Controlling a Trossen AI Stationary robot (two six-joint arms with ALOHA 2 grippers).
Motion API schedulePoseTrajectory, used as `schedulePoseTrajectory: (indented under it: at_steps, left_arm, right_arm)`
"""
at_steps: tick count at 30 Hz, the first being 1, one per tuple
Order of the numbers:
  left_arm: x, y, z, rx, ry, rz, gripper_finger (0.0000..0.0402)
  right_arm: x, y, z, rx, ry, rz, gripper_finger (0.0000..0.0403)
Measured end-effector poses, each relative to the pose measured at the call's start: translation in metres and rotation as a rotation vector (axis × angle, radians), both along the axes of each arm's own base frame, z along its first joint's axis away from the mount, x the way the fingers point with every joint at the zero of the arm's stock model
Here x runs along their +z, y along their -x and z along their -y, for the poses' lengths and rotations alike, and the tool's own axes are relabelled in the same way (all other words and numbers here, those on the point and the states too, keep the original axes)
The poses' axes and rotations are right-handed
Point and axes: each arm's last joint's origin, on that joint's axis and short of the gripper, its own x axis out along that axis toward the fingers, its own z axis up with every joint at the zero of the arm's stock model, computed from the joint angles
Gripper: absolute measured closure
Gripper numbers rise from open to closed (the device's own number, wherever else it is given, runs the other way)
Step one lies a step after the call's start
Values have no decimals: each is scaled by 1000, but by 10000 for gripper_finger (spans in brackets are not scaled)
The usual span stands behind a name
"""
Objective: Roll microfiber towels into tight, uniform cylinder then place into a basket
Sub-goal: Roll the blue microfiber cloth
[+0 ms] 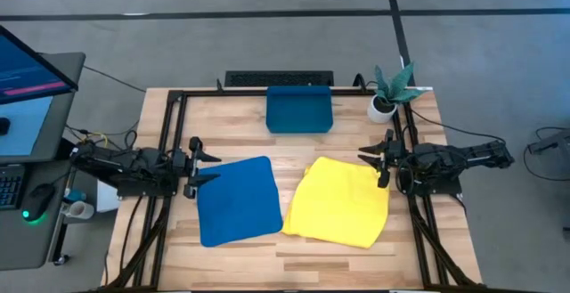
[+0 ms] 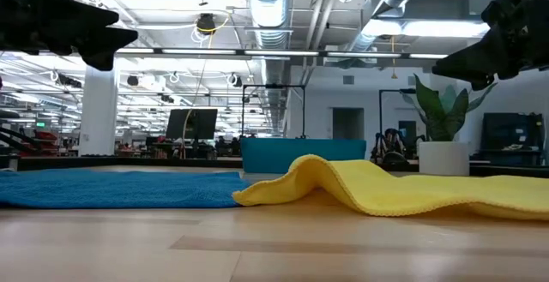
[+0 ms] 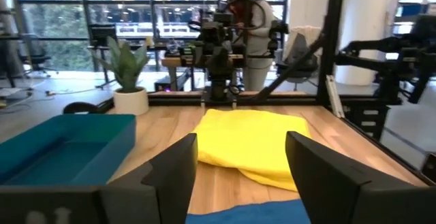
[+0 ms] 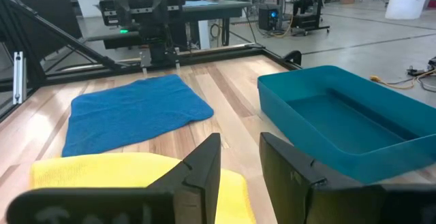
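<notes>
We look level across the wooden table (image 2: 274, 248) and take the yellow towel (image 2: 386, 192) as our landmark: it lies rumpled, its near-left edge humped up into a fold, with the rest running flat off to the right. To its left the blue towel (image 2: 111, 189) lies flat on the tabletop with its right end meeting the yellow towel's edge, and behind the hump stands the teal basket (image 2: 302, 154), with a white pot holding a green plant (image 2: 443, 132) farther back on the right. Above the blue towel a dark gripper (image 2: 73, 21) hangs at the upper left and another dark gripper (image 2: 497, 33) hangs above the yellow towel at the upper right, both clear of the cloths.
</notes>
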Motion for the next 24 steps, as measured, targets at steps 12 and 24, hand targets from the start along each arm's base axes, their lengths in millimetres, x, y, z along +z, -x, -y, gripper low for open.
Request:
schedulePoseTrajectory:
  at_steps: [12,24]
  left_arm:
    - [4,0,-1,9,135,47,188]
    - [84,6,0,-21,-120,198,202]
  right_arm:
    - [0,0,0,0,0,0,275]
    - [0,0,0,0,0,0,275]
